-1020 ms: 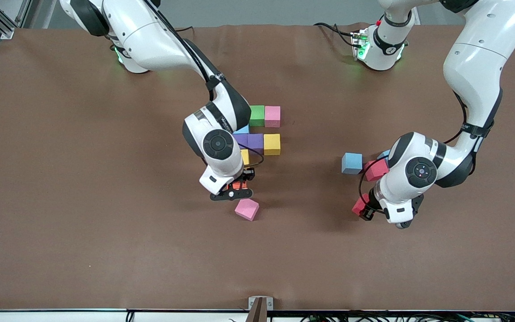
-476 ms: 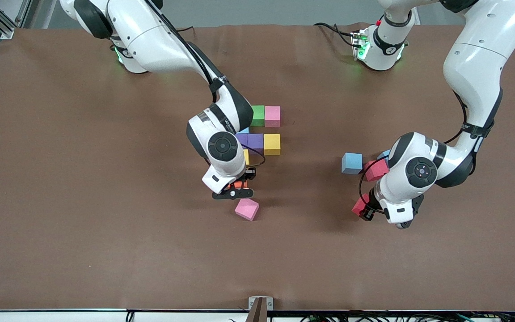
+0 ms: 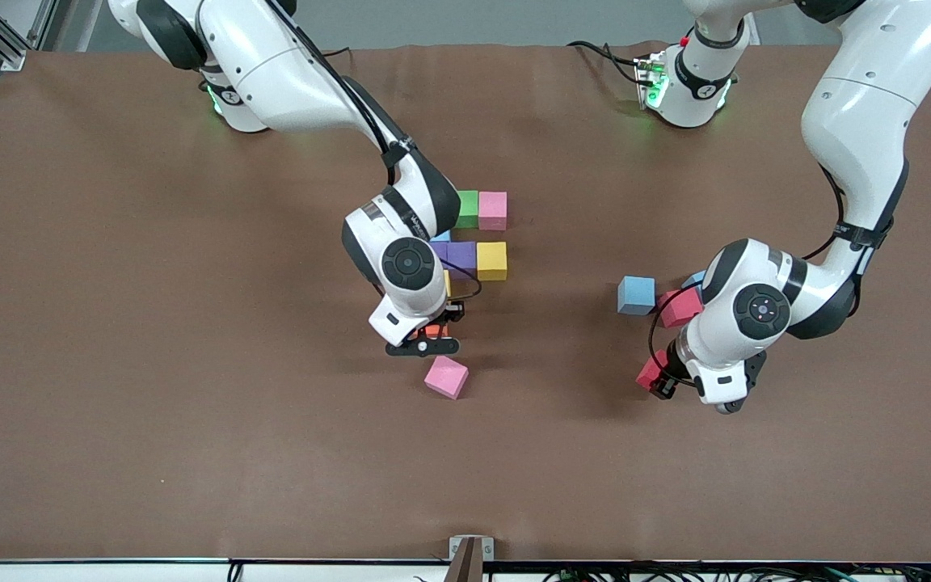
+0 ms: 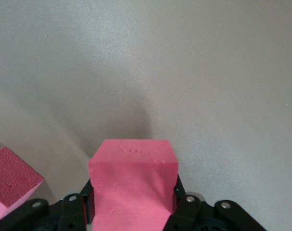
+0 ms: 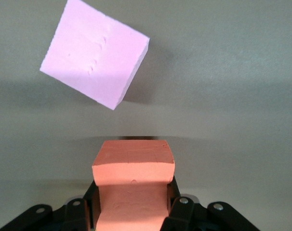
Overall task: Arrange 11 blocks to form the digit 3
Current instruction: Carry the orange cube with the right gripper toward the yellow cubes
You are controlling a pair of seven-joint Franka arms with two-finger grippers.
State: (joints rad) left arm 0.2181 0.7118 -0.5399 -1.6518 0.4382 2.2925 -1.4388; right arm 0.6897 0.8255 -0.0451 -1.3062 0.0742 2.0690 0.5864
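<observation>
On the brown counter (image 3: 150, 323) the unfinished digit 3 (image 3: 478, 234) lies under the right arm. The right gripper (image 3: 425, 338), jaws clenched on the orange block (image 5: 134, 185), hangs between that figure and a loose, skewed pink block (image 3: 446, 377). The left gripper (image 3: 663, 380) waits, jaws grasping the red block (image 4: 132, 185).
</observation>
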